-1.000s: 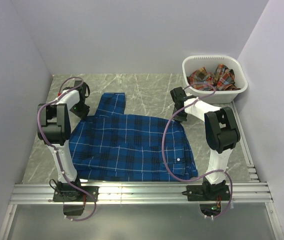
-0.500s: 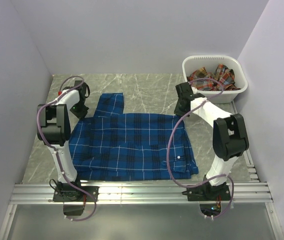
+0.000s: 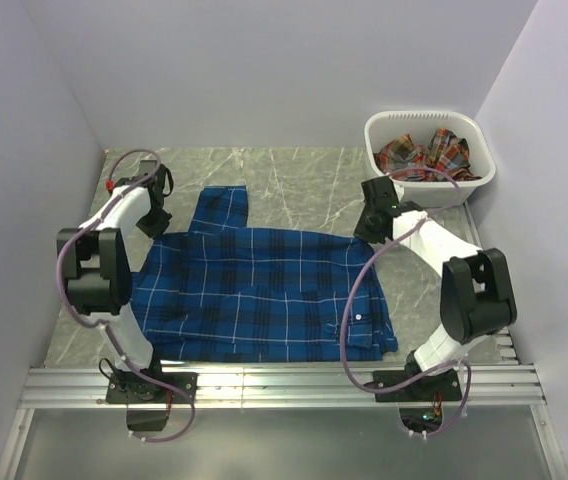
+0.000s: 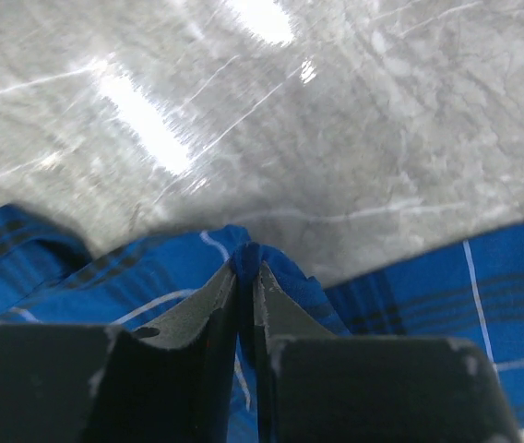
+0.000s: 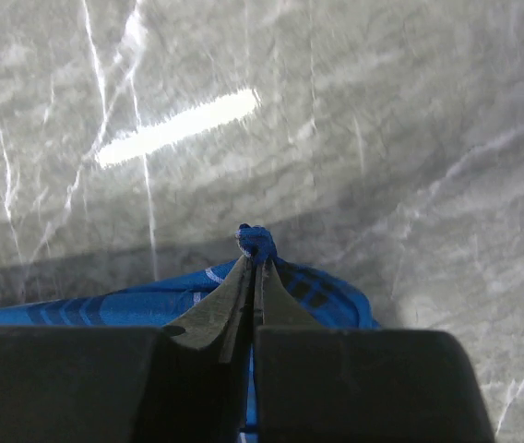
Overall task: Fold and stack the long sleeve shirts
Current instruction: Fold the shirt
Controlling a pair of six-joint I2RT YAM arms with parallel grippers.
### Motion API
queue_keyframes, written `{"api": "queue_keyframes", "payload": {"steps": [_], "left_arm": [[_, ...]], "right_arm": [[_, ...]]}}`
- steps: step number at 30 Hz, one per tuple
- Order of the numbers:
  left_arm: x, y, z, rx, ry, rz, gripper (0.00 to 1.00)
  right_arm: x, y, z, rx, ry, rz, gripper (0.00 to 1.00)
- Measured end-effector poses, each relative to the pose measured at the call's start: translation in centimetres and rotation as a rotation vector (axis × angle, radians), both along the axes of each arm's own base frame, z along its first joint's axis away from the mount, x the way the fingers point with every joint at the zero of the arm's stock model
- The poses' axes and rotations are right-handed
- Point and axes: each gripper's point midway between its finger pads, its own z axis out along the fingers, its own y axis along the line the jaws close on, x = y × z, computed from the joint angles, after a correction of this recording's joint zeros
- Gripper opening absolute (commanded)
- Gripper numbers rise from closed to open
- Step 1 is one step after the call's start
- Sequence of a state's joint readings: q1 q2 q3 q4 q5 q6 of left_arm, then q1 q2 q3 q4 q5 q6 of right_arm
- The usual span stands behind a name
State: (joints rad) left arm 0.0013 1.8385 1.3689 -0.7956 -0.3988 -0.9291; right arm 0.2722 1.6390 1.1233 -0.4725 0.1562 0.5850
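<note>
Lying spread over the middle of the desk (image 3: 304,180), the blue plaid shirt (image 3: 264,290) nearly reaches the near edge. The left end effector (image 4: 246,266) is pinched tight on its cloth toward the left edge, the right end effector (image 5: 255,261) likewise toward the right edge. The red-orange plaid shirt (image 3: 424,155) sits in the white basket (image 3: 476,186), far right corner.
</note>
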Motion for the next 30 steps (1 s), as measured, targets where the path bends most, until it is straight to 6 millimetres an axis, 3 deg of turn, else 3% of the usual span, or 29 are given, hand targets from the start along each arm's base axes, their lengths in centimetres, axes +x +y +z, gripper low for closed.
{"api": "queue_keyframes", "payload": {"steps": [10, 18, 25, 27, 30], "left_arm": [[-3.5, -0.1, 2.2, -0.007, -0.109, 0.01, 0.17], [-7.9, -0.3, 0.0, -0.031, -0.111, 0.05, 0.19], [-10.6, -0.5, -1.8, -0.07, -0.097, 0.096, 0.27], [-11.4, -0.6, -2.4, -0.085, -0.091, 0.107, 0.32], [-12.7, -0.5, -3.1, -0.11, -0.08, 0.126, 0.42]], "right_arm": [[-2.3, 0.0, 2.1, 0.067, -0.115, 0.014, 0.01], [-5.6, -0.1, 0.0, 0.114, -0.095, 0.019, 0.08], [-8.7, 0.1, -1.9, 0.162, -0.046, 0.028, 0.16], [-9.3, 0.1, -2.2, 0.172, -0.04, 0.033, 0.2], [-10.2, 0.2, -2.3, 0.188, -0.038, 0.047, 0.38]]}}
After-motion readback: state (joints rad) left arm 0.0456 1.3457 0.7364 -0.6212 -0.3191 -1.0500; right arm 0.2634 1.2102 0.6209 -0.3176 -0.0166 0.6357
